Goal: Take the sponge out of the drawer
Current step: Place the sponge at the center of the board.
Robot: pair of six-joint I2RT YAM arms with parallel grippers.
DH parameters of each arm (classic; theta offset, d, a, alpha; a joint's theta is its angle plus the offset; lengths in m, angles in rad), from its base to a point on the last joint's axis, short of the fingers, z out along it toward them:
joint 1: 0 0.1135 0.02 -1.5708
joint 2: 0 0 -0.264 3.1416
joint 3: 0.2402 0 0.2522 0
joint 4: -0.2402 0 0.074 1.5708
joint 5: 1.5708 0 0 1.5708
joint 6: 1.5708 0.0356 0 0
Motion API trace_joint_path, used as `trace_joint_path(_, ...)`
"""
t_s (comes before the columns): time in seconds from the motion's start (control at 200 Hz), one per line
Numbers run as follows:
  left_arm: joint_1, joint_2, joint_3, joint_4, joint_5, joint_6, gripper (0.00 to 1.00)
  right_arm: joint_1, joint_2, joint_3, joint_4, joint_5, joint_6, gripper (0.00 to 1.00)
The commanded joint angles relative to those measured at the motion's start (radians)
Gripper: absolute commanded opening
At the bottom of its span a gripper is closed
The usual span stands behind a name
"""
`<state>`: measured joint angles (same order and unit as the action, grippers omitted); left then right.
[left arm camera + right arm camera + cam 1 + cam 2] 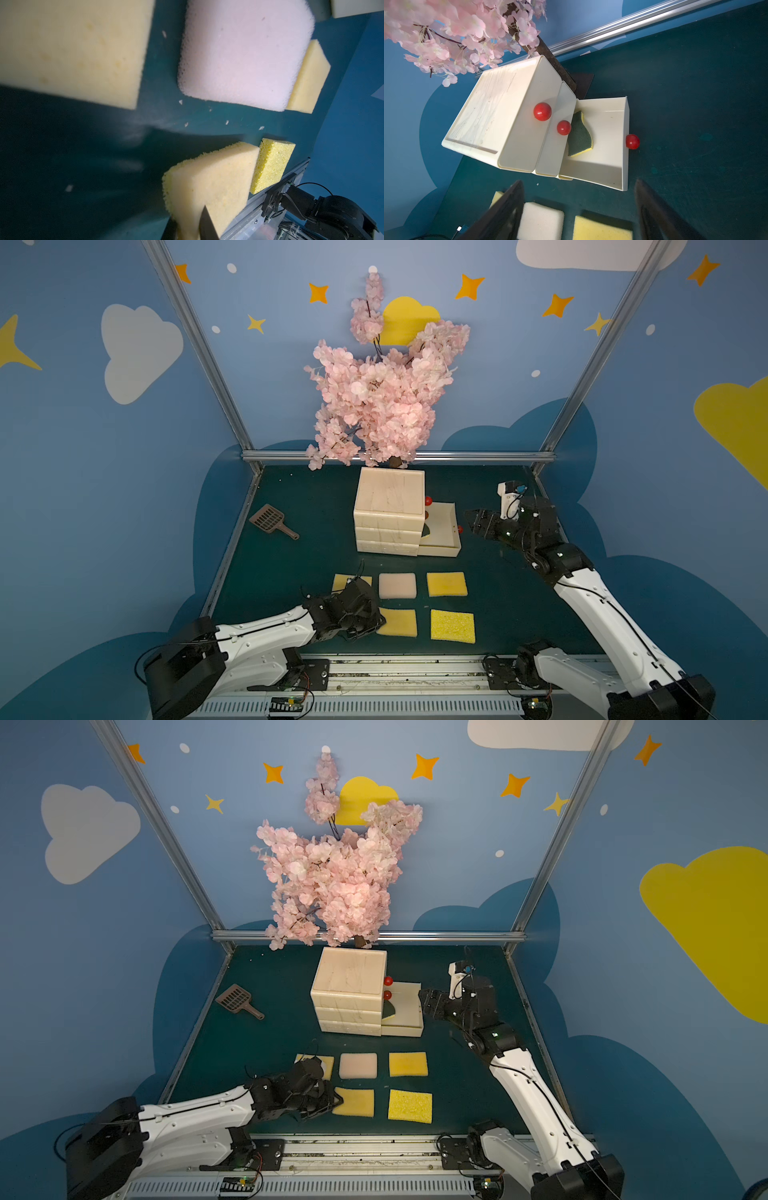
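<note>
In both top views the cream cabinet (388, 506) (349, 982) stands mid-mat (291, 580) (257, 1052), its lowest drawer (449, 549) (409, 1031) open toward the right arm, with bare mat all round the drawer's thin rim. The sponge (427, 531) (389, 1012) shows only as a dark sliver at the drawer's inner end, against the cabinet. The right gripper (468, 517) (422, 997) hangs just off the drawer's front. The left gripper (377, 624) (337, 1100) sits low, well in front of the cabinet, among five flat pads laid in two rows. In the left wrist view the left gripper (188, 225) is narrow, with a dark finger (207, 225) pinching the edge of the pale pad (212, 182). That pad is fine-pored foam, the pink pad (245, 54) is soft-cornered, and the coarse pad (272, 164) is bright yellow with open holes. In the right wrist view the right gripper (577, 182) gapes wide and holds nothing, with clear mat between it and the drawer (625, 166). The drawer is smooth, glossy, thin-walled plastic with a round red knob (632, 141) on its front. The sponge (579, 135) lies on the drawer floor at the cabinet (500, 116) end, partly under the shut drawer above. Its dark green scrub face is up, with yellow foam beneath and wavy sides. Most of the drawer floor beside it is open.
</note>
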<state>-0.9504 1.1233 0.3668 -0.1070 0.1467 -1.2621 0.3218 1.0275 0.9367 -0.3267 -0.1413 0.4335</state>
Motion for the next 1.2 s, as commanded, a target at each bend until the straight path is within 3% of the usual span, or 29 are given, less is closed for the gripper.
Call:
trace_joint_path(0.0,-0.004,0.045,0.032,0.009,0.041,0.01,0.19,-0.007,-0.015,-0.009,-0.012,0.009,-0.007,0.83)
trace_joint_path(0.21,-0.007,0.089,0.057,0.009,0.062,0.027,0.23,-0.016,-0.009,-0.006,-0.023,0.008,-0.016,0.83)
trace_joint_path(0.511,-0.011,0.036,0.036,-0.027,0.033,0.004,0.3,-0.024,-0.004,-0.013,-0.023,0.003,-0.018,0.82)
trace_joint_path(0.676,-0.024,0.035,0.046,-0.04,0.023,0.006,0.49,-0.029,-0.006,-0.012,-0.025,-0.001,-0.02,0.82)
trace_joint_path(0.736,-0.027,0.027,0.056,-0.061,0.015,0.011,0.61,-0.03,-0.006,-0.012,-0.027,-0.003,-0.022,0.82)
trace_joint_path(0.906,-0.027,-0.033,0.112,-0.182,-0.038,0.054,0.69,-0.031,0.007,-0.008,-0.03,-0.001,-0.028,0.82)
trace_joint_path(1.036,-0.027,-0.1,0.215,-0.316,-0.116,0.151,0.82,-0.032,0.048,0.002,-0.039,-0.02,-0.041,0.82)
trace_joint_path(1.111,-0.023,-0.127,0.289,-0.357,-0.146,0.245,0.99,-0.032,0.082,0.005,-0.031,-0.06,-0.066,0.8)
trace_joint_path(1.191,0.005,-0.13,0.399,-0.432,-0.146,0.368,1.0,-0.03,0.125,0.015,-0.031,-0.097,-0.085,0.74)
